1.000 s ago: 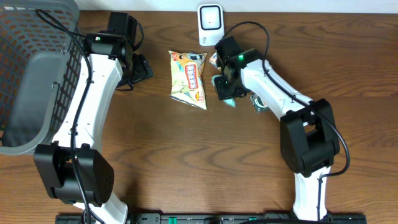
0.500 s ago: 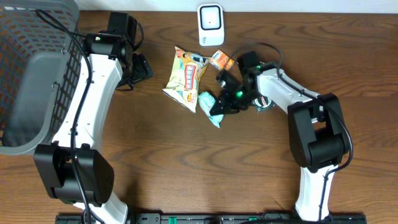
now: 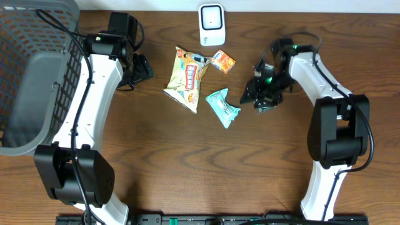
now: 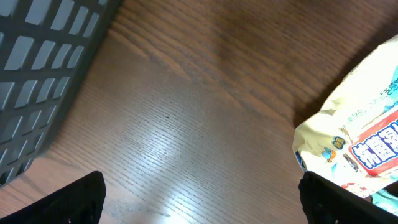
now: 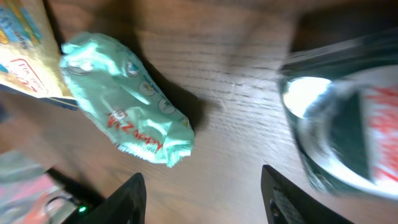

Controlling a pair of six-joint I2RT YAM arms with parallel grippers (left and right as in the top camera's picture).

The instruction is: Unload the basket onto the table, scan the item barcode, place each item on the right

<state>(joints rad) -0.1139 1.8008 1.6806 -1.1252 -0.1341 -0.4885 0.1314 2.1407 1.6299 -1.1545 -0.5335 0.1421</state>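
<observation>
Left hand (image 4: pixel 199 186): fingers spread wide with nothing between them, hovering over bare worktop (image 3: pixel 187 162) between the basket (image 3: pixel 19 37) and the yellow snack bag (image 3: pixel 187 78).
Right hand (image 5: pixel 202 186): fingers apart with only wood showing between them; it holds nothing.
Right hand position: in the overhead view it sits over the right part of the worktop, above a shiny packet (image 5: pixel 348 124) with red and green print that is blurred in the wrist view.
Teal packet (image 3: pixel 222 107): lies flat and crumpled on the worktop, free of both hands, left of the right hand and just below and right of the yellow snack bag.
Scanner (image 3: pixel 211 25): white unit at the far edge of the worktop, well apart from the teal packet.
Orange packet (image 3: pixel 222 60): small, lying just below the scanner, beside the top of the snack bag.
Basket: grey mesh, at the far left.
</observation>
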